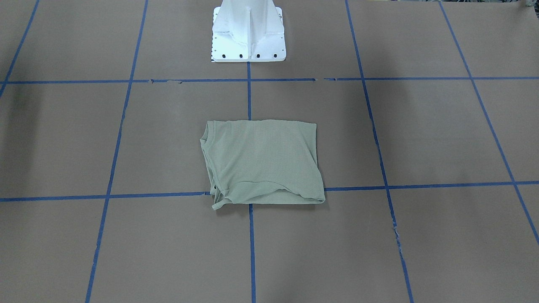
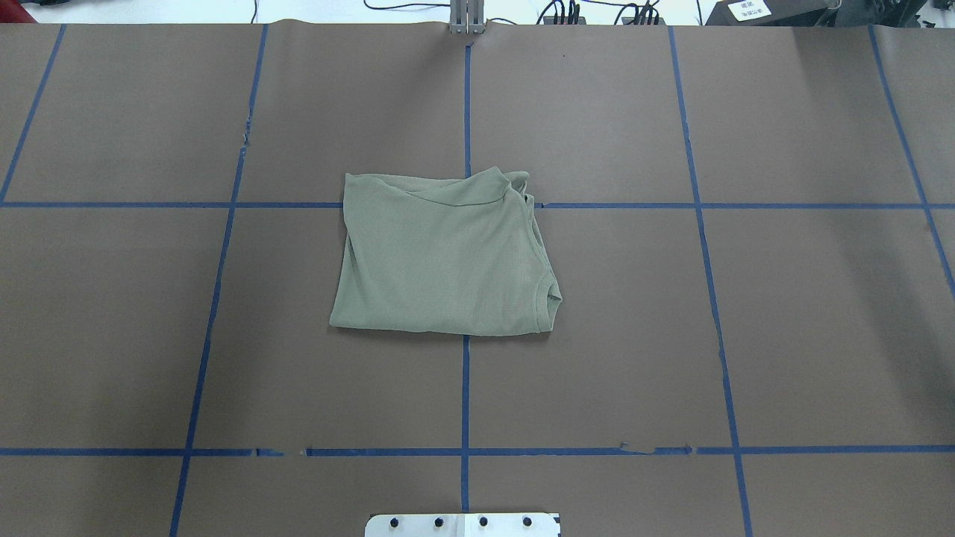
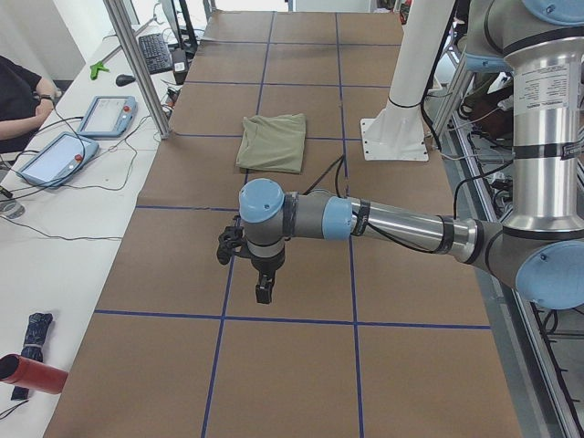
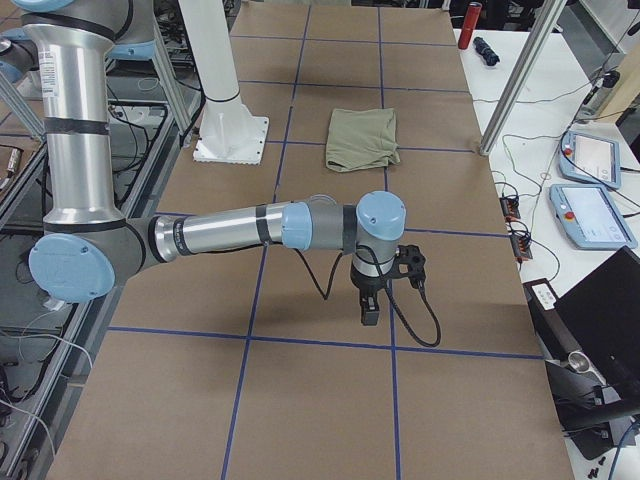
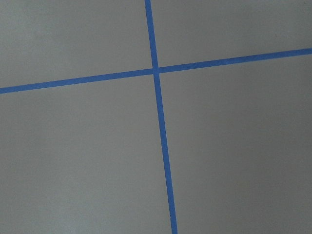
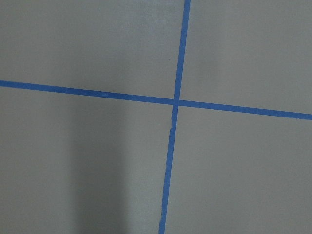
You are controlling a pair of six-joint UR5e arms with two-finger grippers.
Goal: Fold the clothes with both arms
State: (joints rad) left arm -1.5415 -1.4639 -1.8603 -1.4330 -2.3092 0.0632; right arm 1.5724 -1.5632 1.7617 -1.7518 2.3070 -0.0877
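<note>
left end effector (image 3: 263, 290): hangs above the desk (image 2: 783, 335), cannot tell how wide it stands | shirt (image 2: 444, 253): folded flat on the desk, between both end effectors, well apart from each | right end effector (image 4: 368, 310): hangs above the desk, width cannot be told

You're seeing the left gripper (image 3: 263, 294) and right gripper (image 4: 369, 313) only in side views, with their jaws unclear.

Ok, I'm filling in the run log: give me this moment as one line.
clothes: sage-green knit shirt, folded, centre of brown table | left gripper: clear of shirt, jaws unclear | right gripper: clear of shirt, jaws unclear
</note>
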